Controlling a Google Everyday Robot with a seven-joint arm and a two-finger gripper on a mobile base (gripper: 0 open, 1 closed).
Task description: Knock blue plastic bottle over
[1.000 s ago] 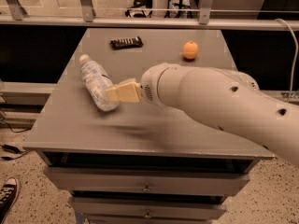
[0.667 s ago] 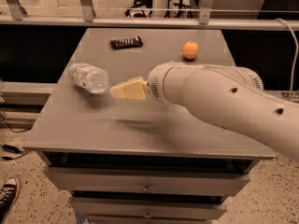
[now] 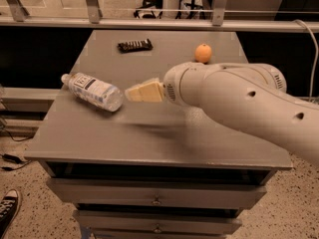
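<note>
The blue plastic bottle (image 3: 93, 90) lies on its side on the left part of the grey table (image 3: 149, 138), its white cap pointing to the back left edge. It is clear with a pale printed label. My gripper (image 3: 130, 93), cream-coloured fingers at the end of a thick white arm, hovers just right of the bottle's base, close to it, pointing left. The arm reaches in from the right and covers the table's right middle.
An orange fruit (image 3: 203, 53) sits at the back right of the table. A dark snack bar (image 3: 134, 45) lies at the back centre. Drawers (image 3: 157, 200) are below the table front. A metal railing (image 3: 149, 19) runs behind. A shoe (image 3: 7, 210) is on the floor at the lower left.
The bottle has rolled and turned on the table, now lying with its cap to the back left. My gripper has drawn back a little to the right.
</note>
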